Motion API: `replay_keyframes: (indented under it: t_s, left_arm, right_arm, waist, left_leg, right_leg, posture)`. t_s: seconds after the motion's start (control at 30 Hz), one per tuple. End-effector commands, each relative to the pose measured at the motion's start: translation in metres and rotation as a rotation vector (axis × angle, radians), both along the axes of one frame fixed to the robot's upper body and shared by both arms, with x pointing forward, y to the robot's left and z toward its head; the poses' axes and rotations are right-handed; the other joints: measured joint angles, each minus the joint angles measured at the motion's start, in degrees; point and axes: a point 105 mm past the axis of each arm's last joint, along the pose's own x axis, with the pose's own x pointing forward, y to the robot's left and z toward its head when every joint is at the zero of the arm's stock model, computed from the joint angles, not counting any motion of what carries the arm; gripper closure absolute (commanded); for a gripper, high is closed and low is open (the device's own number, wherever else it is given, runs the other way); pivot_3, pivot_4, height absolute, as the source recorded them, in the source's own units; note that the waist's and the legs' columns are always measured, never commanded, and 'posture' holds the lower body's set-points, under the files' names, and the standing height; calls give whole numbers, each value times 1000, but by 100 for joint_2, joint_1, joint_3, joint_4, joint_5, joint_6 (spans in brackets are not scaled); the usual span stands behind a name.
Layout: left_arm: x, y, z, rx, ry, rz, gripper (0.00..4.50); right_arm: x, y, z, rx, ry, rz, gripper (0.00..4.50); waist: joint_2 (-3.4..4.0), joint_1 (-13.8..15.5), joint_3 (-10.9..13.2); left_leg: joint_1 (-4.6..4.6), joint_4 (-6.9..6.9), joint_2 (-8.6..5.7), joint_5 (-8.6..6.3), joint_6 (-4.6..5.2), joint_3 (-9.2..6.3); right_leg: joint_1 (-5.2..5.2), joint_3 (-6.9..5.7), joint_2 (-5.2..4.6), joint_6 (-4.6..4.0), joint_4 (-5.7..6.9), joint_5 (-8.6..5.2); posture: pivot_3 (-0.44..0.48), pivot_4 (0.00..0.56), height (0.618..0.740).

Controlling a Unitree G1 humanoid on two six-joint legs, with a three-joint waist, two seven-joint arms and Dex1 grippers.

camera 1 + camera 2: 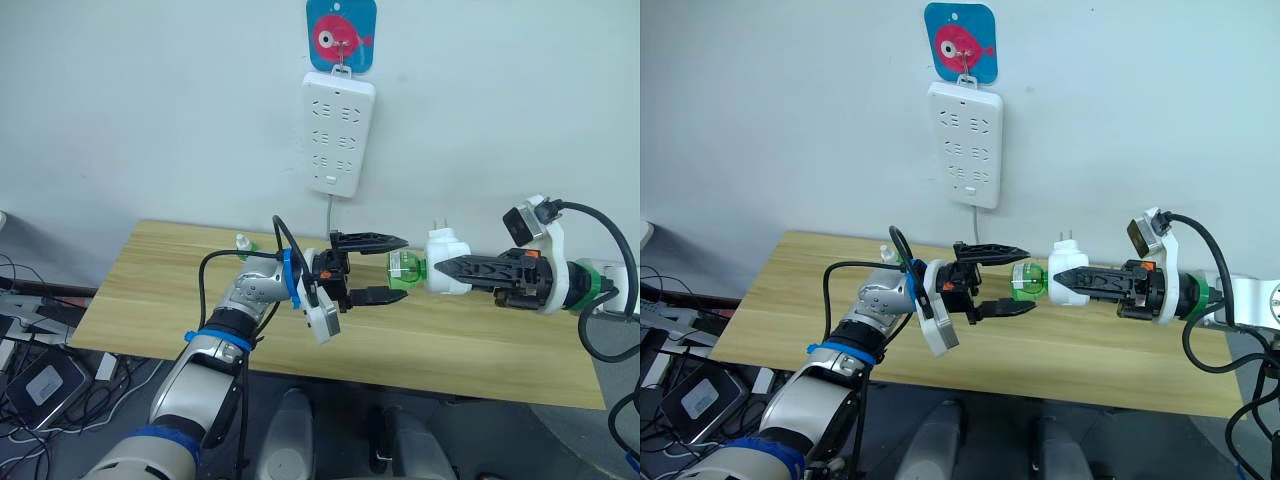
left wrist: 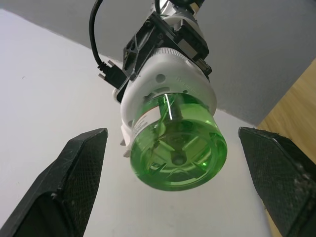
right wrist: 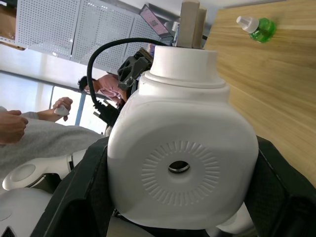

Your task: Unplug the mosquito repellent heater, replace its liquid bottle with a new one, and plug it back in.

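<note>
— What do we count here?

— We see one mosquito repellent heater [image 1: 447, 262], a small white rounded plastic block with two metal prongs pointing up, held in the air above the wooden bench [image 1: 140, 300]. One green liquid bottle [image 1: 404, 268] sticks out of it sideways. A second green bottle with a white cap [image 1: 244, 243] stands on the bench near the wall. One long white power strip [image 1: 338, 132] hangs on the wall under a blue card with a pink fish [image 1: 341, 35].

— And the jaws?

— Our right gripper [image 1: 447, 266] has its jaws closed on the heater, one black finger on each side of the white body. Our left gripper [image 1: 381, 268] has its jaws wide open, one finger above and one below the end of the fitted bottle, not touching it.

— Materials and shapes?

— In the left wrist view the fitted bottle [image 2: 174, 141] is clear green plastic, round, with a ribbed base. In the right wrist view the heater [image 3: 182, 163] shows smooth white plastic and a round hole ringed by fine radial ridges.
</note>
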Motion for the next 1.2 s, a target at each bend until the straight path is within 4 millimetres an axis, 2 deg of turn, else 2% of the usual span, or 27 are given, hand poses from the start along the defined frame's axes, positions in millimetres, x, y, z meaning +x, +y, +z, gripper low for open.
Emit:
replay_keyframes:
  t_s: [0.03, 0.17, 0.3, 0.43, 0.47, 0.63, 0.7, 0.8, 0.87, 1.07, 1.2]
  left_arm:
    - [-2, -4, 8, -34, -38, -21, 19]
    - [-3, -5, 9, -38, -48, -26, 19]
    - [-5, -6, 10, -42, -55, -39, 848]
    - [-5, -6, 10, -40, -56, -48, 2138]
    - [-6, -6, 10, -41, -58, -53, 2245]
    - [-9, -7, 11, -45, -56, -72, 2242]
    - [-10, -10, 8, -42, 6, -86, 2242]
    - [-7, -17, 7, -25, 360, -95, 2242]
    - [-15, -17, 7, 36, 575, -170, 2242]
    - [-10, -12, 30, 54, 1413, -326, 2242]
    - [-7, -2, 37, 114, 1951, -475, 2242]
  right_arm:
    - [-6, 6, 12, 33, -44, 47, 1464]
    - [-5, 8, 11, 34, -50, 43, 1464]
    - [-6, 10, 11, 37, -52, 47, 1464]
    - [-6, 10, 11, 36, -57, 47, 1464]
    - [-6, 10, 11, 36, -57, 47, 1464]
    - [-7, 10, 10, 28, -54, 44, 1464]
    - [-8, 9, 9, 25, -51, 43, 1464]
    - [-10, 6, 7, 2, -42, 43, 1464]
    - [-13, 4, 5, -19, -34, 46, 1464]
    - [-17, 1, -1, -42, -10, 44, 1464]
    - [-18, 1, -3, -51, -7, 43, 1464]
  waist:
    - [0, -1, 0]
    - [0, -2, 0]
    - [0, -3, 0]
    - [0, -6, 0]
    - [0, -7, 0]
    - [0, -8, 0]
    - [1, -8, 0]
    - [1, -44, -1]
    - [1, -84, -1]
    - [0, -250, 0]
    - [-2, -398, 2]
  left_leg:
    - [0, 0, 0, 0, 0, 0]
    - [1, 1, 0, 0, 0, 0]
    - [2, 1, 0, 0, 0, 0]
    - [4, 2, 0, 0, 0, 0]
    - [4, 2, 0, 0, 0, 0]
    - [5, 3, 0, 0, -1, 0]
    - [5, 5, 0, 0, 0, 0]
    - [6, 6, 0, 1, -1, 0]
    - [5, 6, 1, 1, -1, -1]
    - [7, 15, 3, 2, 2, -40]
    - [6, 34, 2, 2, 3, -52]
  right_leg:
    - [0, 0, 0, 0, 0, 0]
    - [0, -1, 0, 0, 3, 0]
    - [1, -1, 0, 0, 6, 0]
    - [1, -1, 0, 0, 8, 0]
    - [1, 0, 0, 0, 9, 0]
    - [1, -1, 0, 0, 12, 1]
    - [1, -1, 0, 0, 14, 1]
    - [2, 1, 0, 0, 20, 0]
    - [2, 0, -1, 0, 21, 0]
    - [7, -26, 6, 2, 36, -4]
    - [16, -36, 8, 2, 36, -6]
  posture:
    - [251, 237, 740]
    - [248, 236, 740]
    - [245, 236, 740]
    - [241, 234, 740]
    - [241, 234, 740]
    - [240, 232, 740]
    - [240, 232, 740]
    - [244, 235, 740]
    - [251, 236, 740]
    - [252, 240, 740]
    - [252, 240, 740]
